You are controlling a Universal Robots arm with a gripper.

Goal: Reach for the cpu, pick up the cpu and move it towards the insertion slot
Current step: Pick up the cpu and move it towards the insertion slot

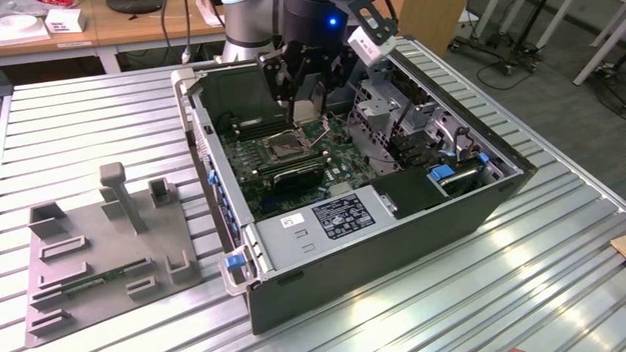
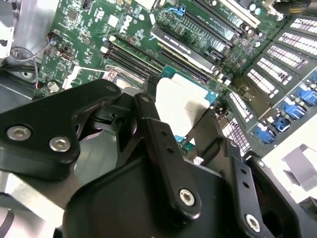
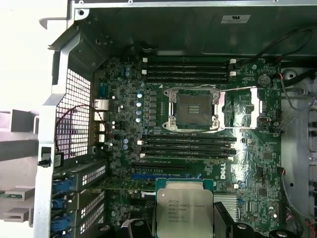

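Holding the cpu (image 3: 184,208) pinched between closed fingers (image 2: 163,148) away from the slot (image 3: 194,110) — any tilt or slip risks bent contacts.

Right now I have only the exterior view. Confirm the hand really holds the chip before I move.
Observer: Yes. In both wrist views the hand is shut on the chip, with a finger on each of two opposite edges.
Operator: Check the socket for me.
Observer: In the first wrist view the socket is open, its dark centre is bare and the bracket is swung aside.
Operator: Tell me whether the chip is over it.
Observer: It is not. A row of black memory slots lies between chip and socket in that view.
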